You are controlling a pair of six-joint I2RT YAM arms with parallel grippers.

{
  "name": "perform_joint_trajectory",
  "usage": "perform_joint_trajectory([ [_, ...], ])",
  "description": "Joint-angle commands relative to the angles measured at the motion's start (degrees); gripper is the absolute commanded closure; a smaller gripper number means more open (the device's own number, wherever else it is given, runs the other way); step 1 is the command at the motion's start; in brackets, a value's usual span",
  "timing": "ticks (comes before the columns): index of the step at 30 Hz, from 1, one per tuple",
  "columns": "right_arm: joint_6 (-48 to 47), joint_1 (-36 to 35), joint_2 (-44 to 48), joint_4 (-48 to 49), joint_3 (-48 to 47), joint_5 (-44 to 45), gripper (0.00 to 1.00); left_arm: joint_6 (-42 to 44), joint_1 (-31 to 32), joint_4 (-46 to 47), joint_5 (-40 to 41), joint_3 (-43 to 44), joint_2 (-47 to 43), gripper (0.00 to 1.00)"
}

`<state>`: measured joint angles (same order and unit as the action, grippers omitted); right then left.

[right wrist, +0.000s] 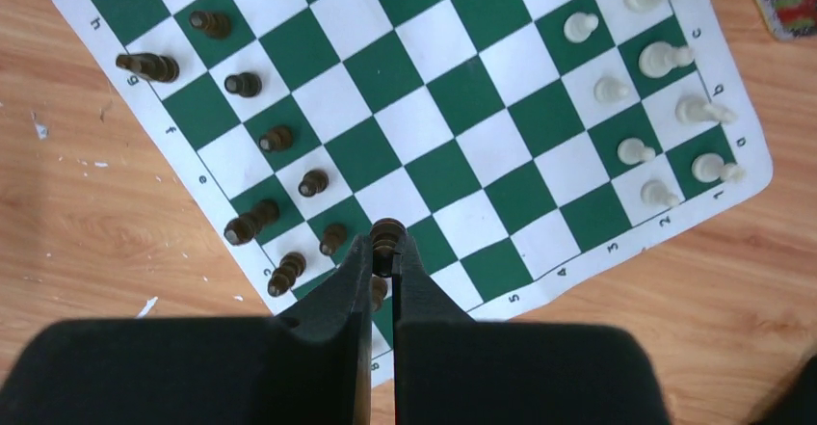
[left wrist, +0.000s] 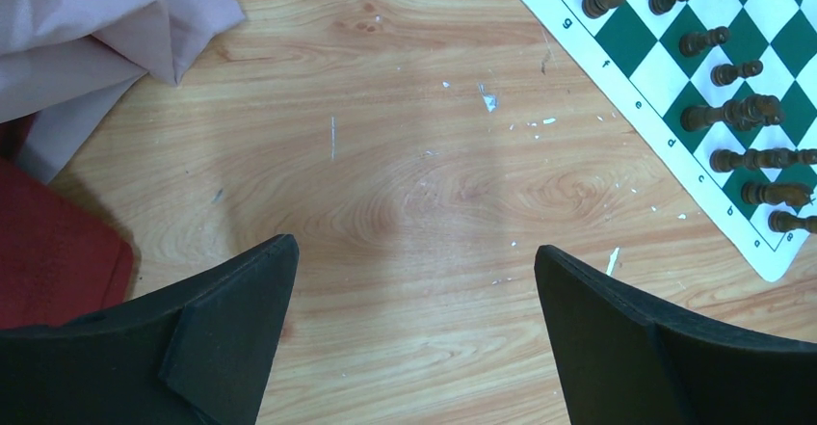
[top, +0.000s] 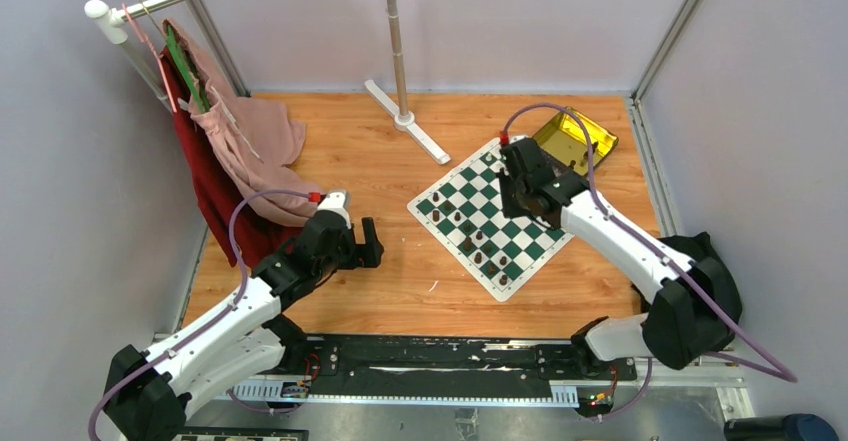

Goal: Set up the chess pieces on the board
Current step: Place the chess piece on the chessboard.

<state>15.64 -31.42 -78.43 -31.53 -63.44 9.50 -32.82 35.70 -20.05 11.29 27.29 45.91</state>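
The green-and-white board (top: 470, 193) lies right of centre on the wooden table. Dark brown chess pieces (right wrist: 276, 138) stand in two rows along its left side in the right wrist view, and white pieces (right wrist: 661, 58) stand along its far right side. My right gripper (right wrist: 385, 252) hangs near the middle of the board, shut on a dark brown piece (right wrist: 386, 232) whose top shows between the tips. Another dark piece (right wrist: 379, 290) sits just below the fingers. My left gripper (left wrist: 414, 252) is open over bare wood left of the board (left wrist: 636, 39), holding nothing.
A shiny gold tin (top: 573, 139) lies beyond the board's far corner. Pink cloth (top: 250, 131) and red cloth (top: 215, 196) hang from a rack at the left, close to my left arm. A pole stand (top: 398, 51) rises at the back centre.
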Motion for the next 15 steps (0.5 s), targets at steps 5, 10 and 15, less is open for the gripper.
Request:
perform_joint_trajectory([
  [5, 7.20, -3.00, 9.99, -2.79, 11.56, 3.88, 1.00, 2.19, -0.22, -0.48, -2.15, 1.19, 2.38, 0.00],
  [10, 10.78, -4.32, 14.52, -2.64, 17.10, 4.65, 1.00, 2.70, -0.11, 0.38, -2.92, 2.18, 4.81, 0.00],
  [15, 12.97, -5.28, 16.09, -1.86, 20.72, 4.68, 1.00, 3.41, 0.35, 0.46, -3.02, 3.05, 6.27, 0.00],
])
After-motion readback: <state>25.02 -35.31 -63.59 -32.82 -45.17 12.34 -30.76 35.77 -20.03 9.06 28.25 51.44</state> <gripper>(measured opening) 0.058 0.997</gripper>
